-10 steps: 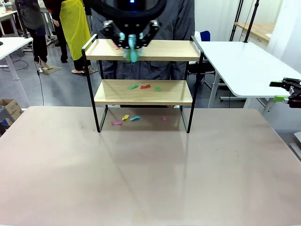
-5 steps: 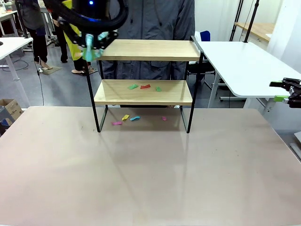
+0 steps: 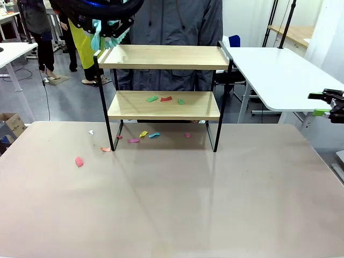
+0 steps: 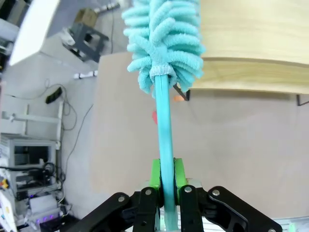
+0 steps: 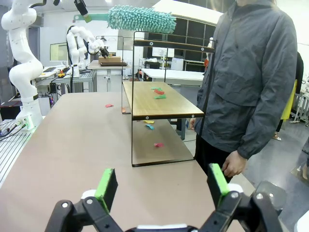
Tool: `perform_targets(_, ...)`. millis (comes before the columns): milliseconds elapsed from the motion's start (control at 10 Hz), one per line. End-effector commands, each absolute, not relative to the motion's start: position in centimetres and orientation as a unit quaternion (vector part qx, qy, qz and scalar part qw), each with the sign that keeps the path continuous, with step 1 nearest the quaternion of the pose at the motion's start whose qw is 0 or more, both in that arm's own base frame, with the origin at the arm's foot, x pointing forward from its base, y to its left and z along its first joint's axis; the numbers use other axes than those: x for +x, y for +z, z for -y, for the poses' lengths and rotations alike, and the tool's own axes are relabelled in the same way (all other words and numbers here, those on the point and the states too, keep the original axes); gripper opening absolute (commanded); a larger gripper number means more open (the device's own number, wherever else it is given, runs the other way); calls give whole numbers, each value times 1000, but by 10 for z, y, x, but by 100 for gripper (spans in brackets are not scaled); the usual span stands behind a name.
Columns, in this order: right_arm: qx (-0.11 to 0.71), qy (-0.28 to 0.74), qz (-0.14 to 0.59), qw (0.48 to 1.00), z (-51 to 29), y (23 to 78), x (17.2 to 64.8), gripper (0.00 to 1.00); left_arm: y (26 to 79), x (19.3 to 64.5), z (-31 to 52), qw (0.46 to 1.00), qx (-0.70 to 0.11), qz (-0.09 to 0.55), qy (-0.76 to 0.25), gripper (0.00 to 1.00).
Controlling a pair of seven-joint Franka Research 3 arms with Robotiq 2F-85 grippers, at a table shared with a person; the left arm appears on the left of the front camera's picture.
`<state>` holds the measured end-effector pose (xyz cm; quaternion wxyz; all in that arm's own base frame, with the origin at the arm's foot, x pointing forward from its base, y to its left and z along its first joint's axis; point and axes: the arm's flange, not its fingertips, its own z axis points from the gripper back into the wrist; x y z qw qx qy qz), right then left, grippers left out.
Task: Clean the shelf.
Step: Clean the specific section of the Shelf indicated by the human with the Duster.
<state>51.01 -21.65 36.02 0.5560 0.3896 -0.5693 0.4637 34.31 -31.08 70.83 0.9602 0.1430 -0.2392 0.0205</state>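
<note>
The shelf (image 3: 166, 57) stands at the table's far side, its top board bare. Several coloured scraps (image 3: 166, 99) lie on its lower board (image 3: 129, 110), and more lie on the table beneath it (image 3: 154, 135). My left gripper (image 3: 106, 26) hangs above the shelf's top left corner, shut on the handle of a teal fluffy duster (image 3: 97, 38). In the left wrist view the green pads clamp the handle (image 4: 165, 140), and the duster head (image 4: 164, 38) sits just off the top board's (image 4: 256, 43) edge. My right gripper (image 3: 321, 104) is open at the far right, well away from the shelf (image 5: 159, 99).
A pink scrap (image 3: 79, 161), an orange one (image 3: 105, 149) and a white one (image 3: 91, 132) lie on the table left of the shelf. A person in a grey jacket (image 5: 256, 87) stands right behind the shelf. A white table (image 3: 279, 70) stands at the right.
The duster swept left along the top board and off its left end. The scraps that lay on that board now lie on the table left of the shelf. The right arm stayed still.
</note>
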Motion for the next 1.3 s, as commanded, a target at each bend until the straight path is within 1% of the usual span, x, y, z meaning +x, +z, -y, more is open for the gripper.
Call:
perform_targets(0, 387, 465, 570, 556, 216, 363, 511, 100, 696, 353, 304, 963, 157, 216, 42, 13)
perform_targets(100, 387, 465, 570, 556, 216, 363, 511, 100, 696, 353, 304, 963, 157, 216, 42, 13)
perform_targets(200, 387, 465, 570, 556, 216, 363, 511, 100, 703, 348, 309, 961, 149, 231, 26, 13)
perform_targets(300, 387, 465, 570, 556, 216, 363, 511, 100, 714, 336, 310, 949, 106, 296, 13, 13)
perform_targets(400, 387, 465, 570, 556, 216, 363, 511, 100, 731, 322, 297, 942, 61, 330, -14, 13)
perform_targets(500, 387, 465, 570, 556, 216, 363, 511, 100, 743, 312, 277, 940, 35, 338, -41, 13)
perform_targets(800, 387, 465, 570, 556, 216, 363, 511, 100, 759, 278, 207, 923, -37, 311, -224, 13)
perform_targets(1000, 387, 465, 570, 556, 216, 363, 511, 100, 759, 262, 178, 889, -71, 289, -348, 13)
perform_targets(1200, 387, 465, 570, 556, 216, 363, 511, 100, 748, 252, 160, 835, -85, 267, -473, 13)
